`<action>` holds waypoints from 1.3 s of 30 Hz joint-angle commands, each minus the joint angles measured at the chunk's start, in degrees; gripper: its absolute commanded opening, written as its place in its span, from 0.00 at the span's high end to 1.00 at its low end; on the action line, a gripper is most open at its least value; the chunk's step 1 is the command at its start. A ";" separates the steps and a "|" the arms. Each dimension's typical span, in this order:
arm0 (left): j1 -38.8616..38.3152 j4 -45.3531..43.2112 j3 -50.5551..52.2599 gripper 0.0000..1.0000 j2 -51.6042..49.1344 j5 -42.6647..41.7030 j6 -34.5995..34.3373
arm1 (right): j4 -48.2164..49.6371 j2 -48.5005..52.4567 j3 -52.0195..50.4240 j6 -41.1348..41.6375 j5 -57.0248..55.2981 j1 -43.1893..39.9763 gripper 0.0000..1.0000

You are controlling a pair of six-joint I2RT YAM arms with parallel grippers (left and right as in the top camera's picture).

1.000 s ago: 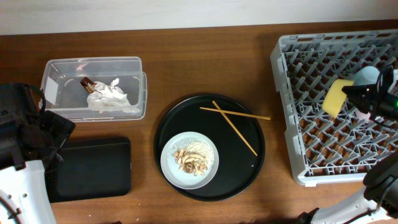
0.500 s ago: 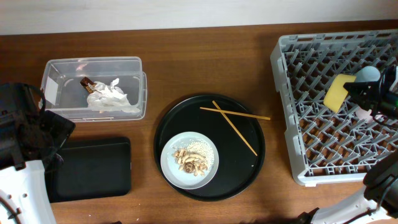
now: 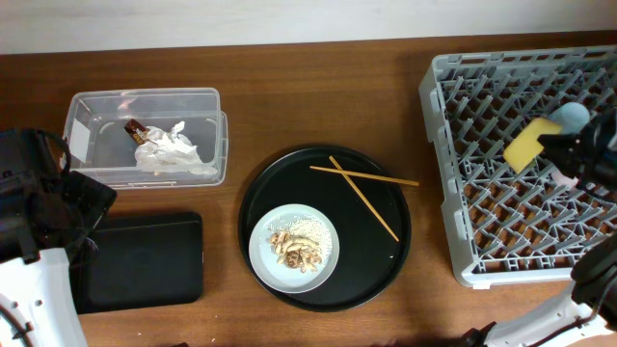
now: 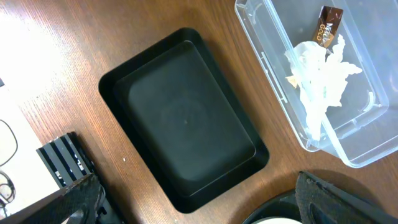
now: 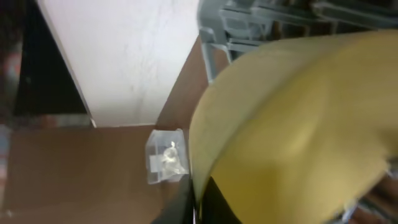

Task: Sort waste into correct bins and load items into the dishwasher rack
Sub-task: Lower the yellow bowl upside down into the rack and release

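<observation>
My right gripper [image 5: 198, 200] is shut on the rim of the yellow bowl [image 3: 531, 145], holding it tilted over the grey dishwasher rack [image 3: 482, 231]; the bowl fills the right wrist view [image 5: 298, 124]. A blue cup [image 3: 570, 115] and a bit of a pink cup [image 3: 562, 176] sit in the rack beside it. My left gripper [image 4: 202, 208] is open and empty above the shallow black tray [image 4: 186, 118]. The clear tub [image 3: 96, 106] holds crumpled white paper [image 3: 172, 149] and a gold-brown wrapper [image 3: 137, 129]. The grey-green plate [image 3: 262, 258] carries food scraps [image 3: 296, 249]. Chopsticks [image 3: 364, 188] lie crossed.
The plate and chopsticks rest on a large round black tray [image 3: 386, 260] mid-table. The shallow black tray [image 3: 145, 258] lies in front of the clear tub. My left arm [image 3: 39, 207] covers the table's left edge. A pale wall runs along the back.
My right gripper has carried the yellow bowl a little to the right over the rack. The left arm and everything else have stayed still.
</observation>
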State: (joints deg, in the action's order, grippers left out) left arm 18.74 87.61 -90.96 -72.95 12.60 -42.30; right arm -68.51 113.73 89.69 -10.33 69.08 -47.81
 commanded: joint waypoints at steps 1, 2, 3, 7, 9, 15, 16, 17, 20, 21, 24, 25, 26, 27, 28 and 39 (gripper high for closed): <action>0.28 0.07 0.13 0.01 0.55 0.24 -0.55 | -2.75 -1.51 -0.50 2.93 -7.04 -2.45 0.80; 0.28 0.07 0.11 0.01 0.55 0.22 -0.52 | -4.00 -2.27 -0.50 2.91 -7.67 -2.89 0.76; 0.28 0.07 0.11 0.01 0.55 0.22 -0.55 | -5.09 -3.13 -0.50 2.93 -8.79 -3.06 0.73; 0.28 0.07 0.11 0.01 0.55 0.22 -0.55 | -8.94 -6.40 -0.50 2.93 -12.68 -3.21 0.61; 0.28 0.07 0.11 0.01 0.55 0.22 -0.52 | -10.88 -8.15 -0.50 2.93 -13.25 -3.21 0.59; 0.28 0.07 0.13 0.01 0.55 0.22 -0.52 | -14.43 -15.26 -0.50 2.95 -13.29 -3.21 0.57; 0.28 0.04 0.11 0.01 0.55 0.22 -0.55 | -14.64 -16.72 -0.50 2.95 -13.29 -3.21 0.57; 0.28 0.04 0.13 0.01 0.55 0.22 -0.55 | -14.62 -17.84 -0.50 2.95 -13.29 -3.21 0.57; 0.28 0.04 0.11 0.01 0.55 0.24 -0.52 | -12.41 -20.72 -0.50 2.99 -13.44 -3.21 0.57; 0.28 0.07 0.11 0.01 0.55 0.22 -0.55 | -10.60 -21.11 -0.50 3.89 -14.12 -3.21 0.59; 0.28 0.04 0.11 0.01 0.55 0.22 -0.55 | -5.40 -20.92 -0.52 12.74 -21.33 -3.15 0.87; 0.28 0.07 0.11 0.01 0.55 0.22 -0.52 | -3.08 -20.70 -0.55 16.96 -25.18 -3.15 0.93; 0.28 0.07 0.13 0.00 0.55 0.22 -0.55 | -0.59 -20.44 -0.55 20.46 -28.87 -2.89 0.96; 0.28 0.07 0.13 0.00 0.55 0.22 -0.52 | 1.79 -20.22 -0.55 22.69 -31.54 -2.40 0.96; 0.28 0.07 0.11 0.01 0.55 0.22 -0.52 | 3.93 -19.91 -0.57 23.54 -32.81 -1.70 0.96; 0.28 0.04 0.13 0.01 0.55 0.22 -0.55 | 15.65 -10.86 -0.57 30.91 -44.96 11.50 0.96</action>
State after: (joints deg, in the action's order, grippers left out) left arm 18.74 87.64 -90.96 -72.95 12.60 -42.33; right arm -53.58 99.55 89.06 16.75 30.92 -39.20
